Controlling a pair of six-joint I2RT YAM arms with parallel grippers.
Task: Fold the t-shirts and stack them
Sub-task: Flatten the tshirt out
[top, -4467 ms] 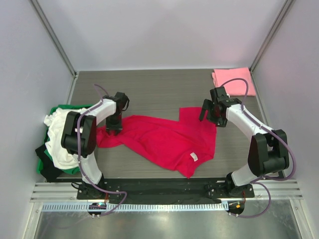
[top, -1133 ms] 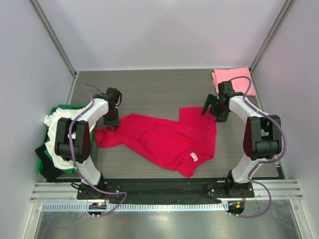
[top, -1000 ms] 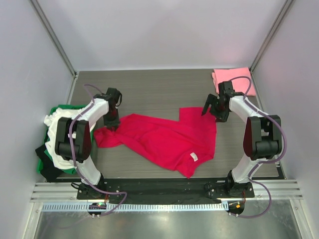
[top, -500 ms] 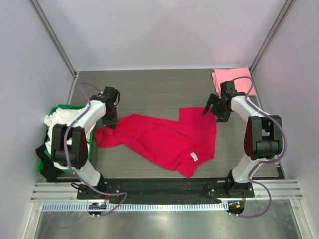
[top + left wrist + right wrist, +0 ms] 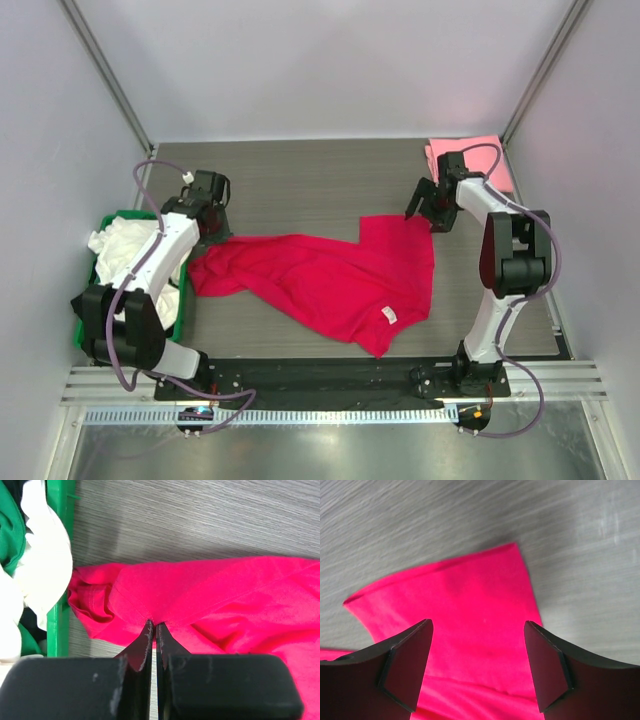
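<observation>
my left end effector point(image 5: 152, 626) clenching an edge of the crimson shirt point(image 5: 330, 275) by the green crate point(image 5: 60, 510), my right end effector point(image 5: 477, 625) hovering released over its far corner, grey bench point(image 5: 320, 180) stretching beyond

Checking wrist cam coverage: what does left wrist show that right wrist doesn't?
Left wrist only: the green crate with a white t-shirt spilling over it, and the left claw shut on a pinch of the crimson t-shirt. Right wrist only: the right claw open over a corner of that shirt. Both: crimson cloth on the grey table.
</observation>
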